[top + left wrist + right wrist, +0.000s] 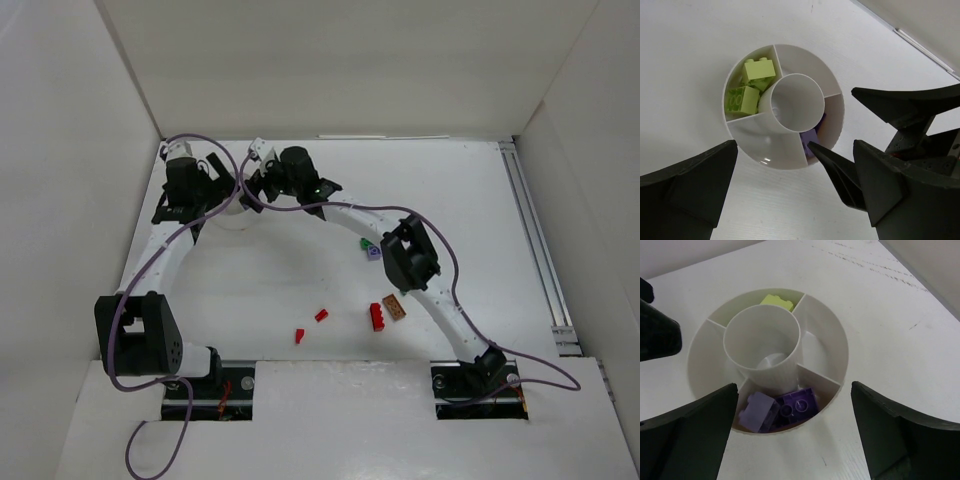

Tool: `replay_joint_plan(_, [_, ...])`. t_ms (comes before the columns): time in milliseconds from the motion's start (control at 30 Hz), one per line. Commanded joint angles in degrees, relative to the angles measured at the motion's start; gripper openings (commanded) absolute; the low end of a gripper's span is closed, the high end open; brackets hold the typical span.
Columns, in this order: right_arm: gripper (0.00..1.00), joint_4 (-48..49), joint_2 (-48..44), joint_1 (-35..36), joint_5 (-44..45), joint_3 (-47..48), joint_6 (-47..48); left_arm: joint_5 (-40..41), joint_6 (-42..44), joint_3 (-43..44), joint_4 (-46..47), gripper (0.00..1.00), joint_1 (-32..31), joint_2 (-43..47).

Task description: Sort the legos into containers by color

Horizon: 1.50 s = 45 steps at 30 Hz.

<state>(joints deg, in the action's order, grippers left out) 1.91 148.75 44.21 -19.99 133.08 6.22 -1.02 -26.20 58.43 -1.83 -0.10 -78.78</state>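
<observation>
The white divided cup (807,52) stands on the table, with both grippers over it. One compartment holds yellow-green legos (751,82), another holds two purple legos (785,409). The yellow-green ones also show in the right wrist view (777,302). My left gripper (790,187) is open and empty, just short of the cup's near rim. My right gripper (792,440) is open and empty above the purple compartment's rim (835,340). In the top view both grippers, left (222,190) and right (255,185), meet at the back left and hide the cup.
Loose legos lie mid-table: a green one (365,243), a purple one (374,252), a larger red one (377,316), a brown-orange one (394,307) and two small red ones (321,315) (299,336). The right arm's elbow (410,250) hangs beside them. White walls enclose the table.
</observation>
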Motion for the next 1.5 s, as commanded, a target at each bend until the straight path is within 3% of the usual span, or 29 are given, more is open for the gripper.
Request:
replay_joint_plan(0, [1.0, 2.7, -6.6, 1.1, -0.6, -0.5, 1.7, 0.1, 0.1, -0.3, 1.9, 0.99, 0.2, 3.0])
replay_joint_plan(467, [1.0, 3.4, -19.8, -1.5, 2.5, -14.2, 3.4, 0.7, -0.4, -0.3, 0.2, 0.99, 0.2, 8.0])
replay_joint_plan(833, [1.0, 11.1, -40.5, -8.4, 5.6, -44.9, 3.4, -0.8, -1.0, -0.3, 0.9, 0.99, -2.9, 9.8])
replay_joint_plan(967, [1.0, 11.1, -49.7, -11.6, 7.3, -57.5, 3.4, -1.4, -1.0, -0.8, 0.9, 0.99, -6.8, 9.8])
replay_joint_plan(1200, [1.0, 6.9, -69.5, -15.4, 14.9, -79.1, 2.8, 1.0, -0.4, -2.8, -1.8, 0.99, -22.6, 8.6])
replay_joint_plan(1267, [1.0, 4.9, -75.3, -16.3, 17.8, -82.3, 1.3, 4.3, -1.0, -4.2, -2.9, 0.99, -28.7, 8.0])
replay_joint_plan(1467, [1.0, -1.3, -84.1, -18.0, 21.2, -89.0, -0.6, 3.6, -5.0, -12.1, -3.3, 0.99, -36.3, 9.2])
